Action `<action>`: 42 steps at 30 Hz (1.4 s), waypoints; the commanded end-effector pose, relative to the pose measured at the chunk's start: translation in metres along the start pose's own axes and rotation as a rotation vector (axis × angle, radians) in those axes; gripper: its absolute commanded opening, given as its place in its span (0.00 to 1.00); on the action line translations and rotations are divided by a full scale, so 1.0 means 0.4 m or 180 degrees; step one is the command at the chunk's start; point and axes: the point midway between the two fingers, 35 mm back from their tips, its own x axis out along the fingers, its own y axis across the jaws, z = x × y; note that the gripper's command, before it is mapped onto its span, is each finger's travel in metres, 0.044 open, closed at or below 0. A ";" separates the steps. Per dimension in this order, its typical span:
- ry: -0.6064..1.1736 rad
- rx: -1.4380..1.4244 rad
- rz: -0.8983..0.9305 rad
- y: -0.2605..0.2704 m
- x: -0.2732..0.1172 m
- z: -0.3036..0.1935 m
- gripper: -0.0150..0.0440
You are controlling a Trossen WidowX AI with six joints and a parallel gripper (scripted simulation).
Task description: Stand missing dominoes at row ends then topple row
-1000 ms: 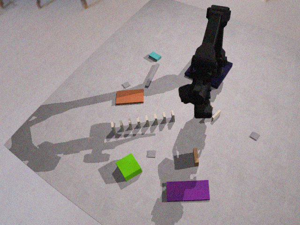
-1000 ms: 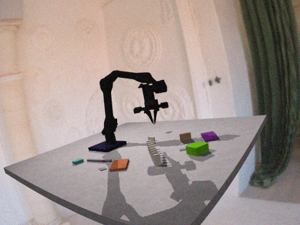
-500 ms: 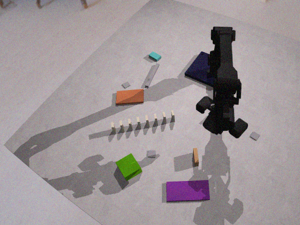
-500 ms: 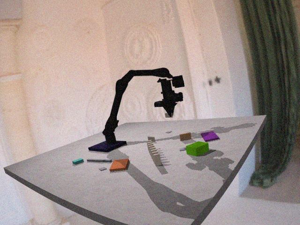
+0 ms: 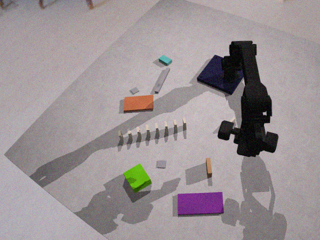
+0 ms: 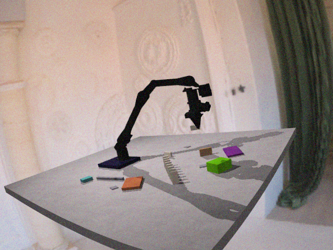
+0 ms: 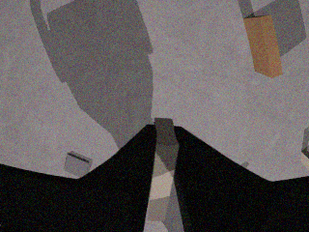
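Several cream dominoes (image 5: 156,132) (image 6: 175,178) stand upright in a spaced, slightly slanting row in mid-table. My gripper (image 6: 198,127) (image 7: 162,133) is shut on a domino (image 6: 193,127) (image 7: 165,155), held high above the table beyond the row's right end as the top camera sees it. In that view the gripper body hides the fingertips and the held domino. Another loose domino (image 5: 233,119) (image 6: 168,154) lies on the table off the row's right end, partly hidden behind the gripper in the top view.
A tan block (image 5: 208,167) (image 6: 205,151) (image 7: 265,48) stands on edge near a purple slab (image 5: 200,203) (image 6: 233,151). A green block (image 5: 136,176) (image 6: 219,164) is in front of the row. Behind are an orange slab (image 5: 138,103), grey bar (image 5: 162,80) and teal block (image 5: 165,59).
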 end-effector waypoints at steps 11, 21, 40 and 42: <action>-0.0574 -0.0216 -0.0030 0.034 0.073 0.066 0.30; -0.1014 -0.0326 -0.0039 0.058 0.117 0.104 0.30; -0.1851 -0.0454 -0.0060 0.092 0.171 0.144 0.30; -0.1938 -0.0462 -0.0061 0.095 0.175 0.146 0.30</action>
